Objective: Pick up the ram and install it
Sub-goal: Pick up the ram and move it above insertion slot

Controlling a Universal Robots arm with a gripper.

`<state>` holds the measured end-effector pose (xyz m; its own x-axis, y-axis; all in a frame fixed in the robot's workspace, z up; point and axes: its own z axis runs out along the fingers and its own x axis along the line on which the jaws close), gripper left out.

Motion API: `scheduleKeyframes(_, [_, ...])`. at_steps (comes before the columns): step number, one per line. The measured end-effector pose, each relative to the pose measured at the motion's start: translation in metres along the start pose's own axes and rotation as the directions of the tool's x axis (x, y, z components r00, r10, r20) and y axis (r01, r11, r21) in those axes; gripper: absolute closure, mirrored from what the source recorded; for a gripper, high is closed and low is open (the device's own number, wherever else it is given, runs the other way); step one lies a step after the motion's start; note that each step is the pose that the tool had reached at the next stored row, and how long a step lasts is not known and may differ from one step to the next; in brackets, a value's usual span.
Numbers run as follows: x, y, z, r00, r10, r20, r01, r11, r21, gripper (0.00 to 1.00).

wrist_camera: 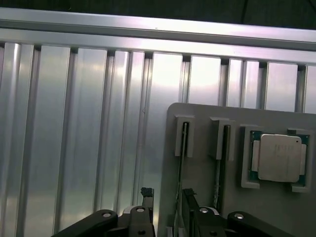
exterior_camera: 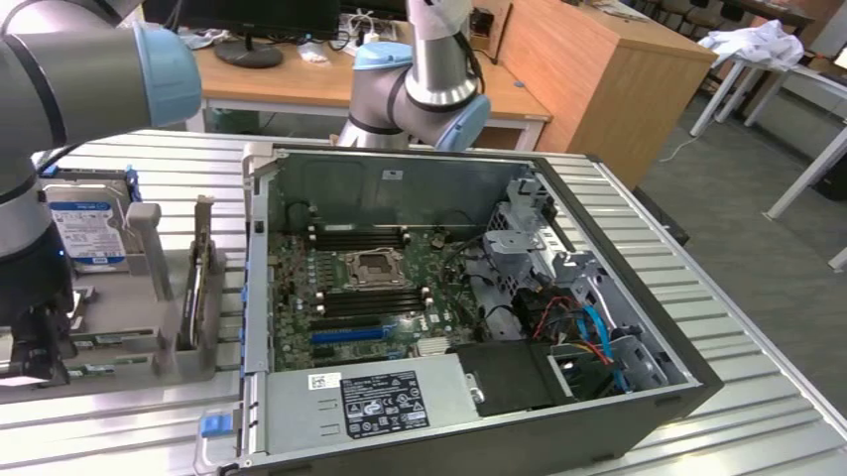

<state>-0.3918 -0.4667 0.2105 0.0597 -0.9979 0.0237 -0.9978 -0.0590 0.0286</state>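
Observation:
Two ram sticks stand edge-on in slots of a grey holder tray [wrist_camera: 197, 118]; the nearer ram [wrist_camera: 182, 153] runs down between my fingertips, and a second one [wrist_camera: 223, 158] stands parallel beside it. My gripper [wrist_camera: 168, 202] is open above the tray, one dark finger [wrist_camera: 146, 195] over the bare table and the other [wrist_camera: 190, 197] just past the nearer stick. It holds nothing. In the exterior view the gripper [exterior_camera: 38, 347] hangs low over the tray's near end at the exterior view's left, apart from the open computer case [exterior_camera: 636, 397] with its green motherboard [exterior_camera: 384, 288].
A CPU chip [wrist_camera: 276, 158] sits in a pocket of the tray beside the sticks. A silver hard drive [exterior_camera: 86, 233] stands at the tray's far end. The ribbed aluminium table [wrist_camera: 74, 123] carries everything. A second robot arm [exterior_camera: 417, 89] stands behind the case.

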Motion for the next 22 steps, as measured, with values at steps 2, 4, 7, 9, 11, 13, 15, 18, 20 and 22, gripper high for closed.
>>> scheduleKeyframes(2, [0.0,-0.0018,0.0033,1.0,0.0,0.0,0.0,1.0,-0.0013,0.64])
scheduleKeyframes(4, [-0.007,-0.0024,0.0036,1.0,0.0,-0.0001,0.0,1.0,-0.0016,0.64])
scheduleKeyframes(7, [-0.012,-0.0026,0.0037,1.0,0.0,-0.0002,0.0,1.0,-0.0014,0.64])
scheduleKeyframes(9, [-0.012,-0.0026,0.0037,1.0,0.0,-0.0002,0.0,1.0,-0.0015,0.64])
scheduleKeyframes(11, [-0.012,-0.0026,0.0037,1.0,0.0,-0.0003,0.0,1.0,-0.0016,0.64])
scheduleKeyframes(13, [-0.011,-0.0026,0.0041,1.0,0.0,-0.0002,0.0,1.0,-0.0014,0.64])
scheduleKeyframes(15, [-0.01,-0.0026,0.0072,1.0,0.0,0.0,0.0,1.0,-0.0013,0.64])
scheduleKeyframes(18, [-0.01,-0.0024,0.0125,1.0,0.0,-0.0002,0.0,1.0,-0.0016,0.64])
scheduleKeyframes(20, [-0.011,-0.0022,0.0161,1.0,0.0,-0.0002,0.0,1.0,-0.0017,0.64])
scheduleKeyframes(22, [-0.011,0.0046,0.0171,1.0,0.0,-0.0003,0.0,1.0,0.001,0.64])
